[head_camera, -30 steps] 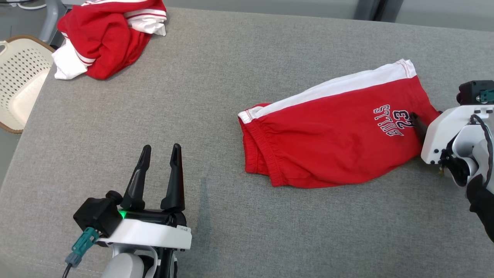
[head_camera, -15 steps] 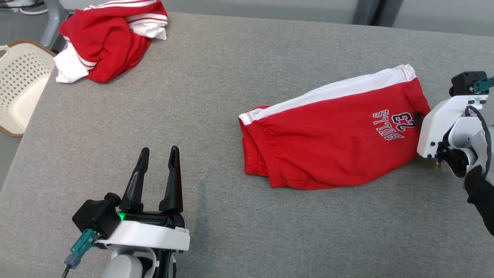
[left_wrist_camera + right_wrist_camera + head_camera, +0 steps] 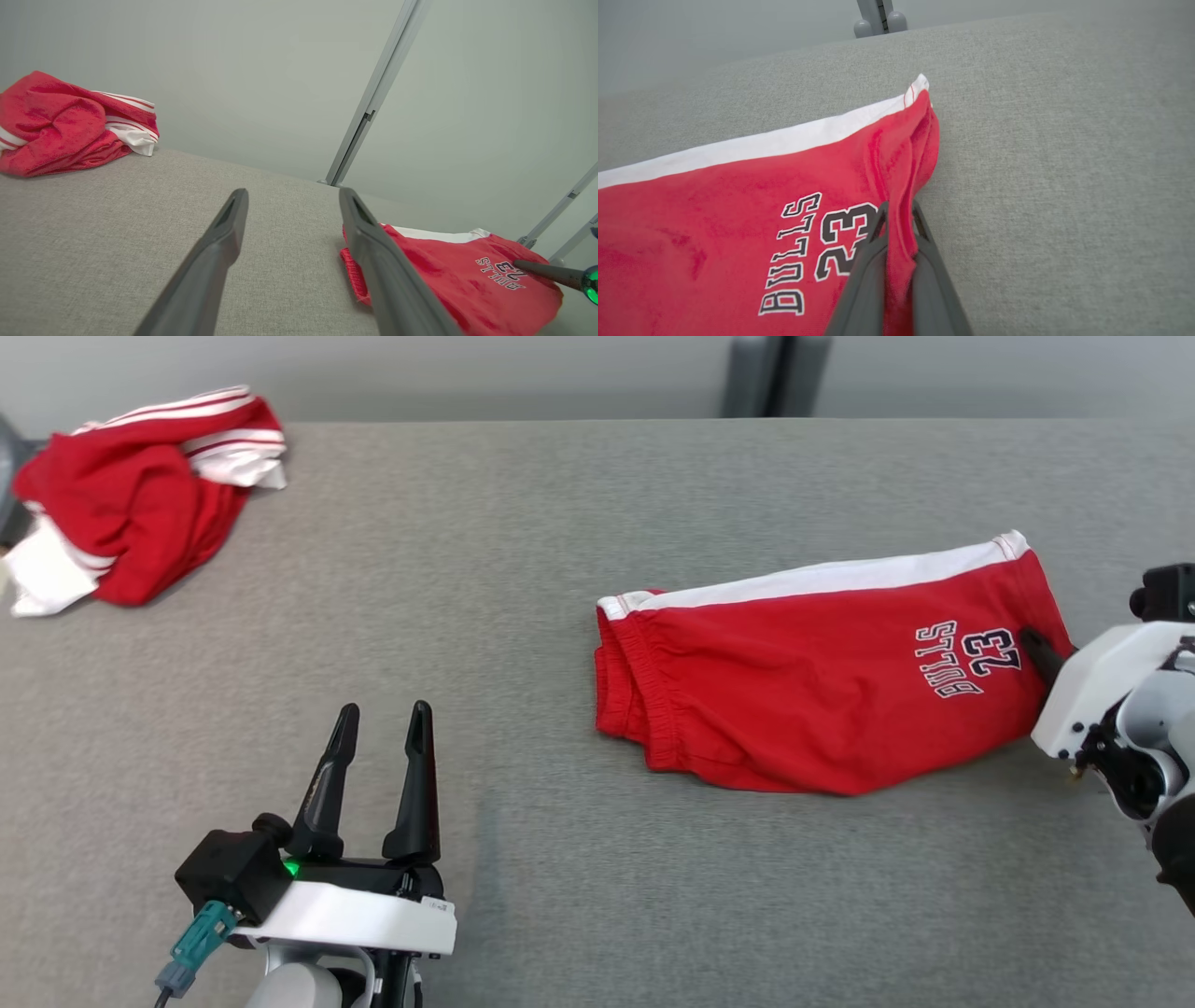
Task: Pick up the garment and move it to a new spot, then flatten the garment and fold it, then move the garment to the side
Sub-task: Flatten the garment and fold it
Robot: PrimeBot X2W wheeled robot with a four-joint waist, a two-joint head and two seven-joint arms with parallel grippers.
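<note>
Red shorts: one; red-white heap: one, maybe several garments; table: one

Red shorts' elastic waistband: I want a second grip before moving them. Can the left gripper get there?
Probably yes. The open left gripper has only bare grey fabric tabletop between it and the elastic waistband of the red white-striped shorts; the right gripper is shut on the opposite hem.

Head view down over table; wrist views low, close; red shorts shared
</note>
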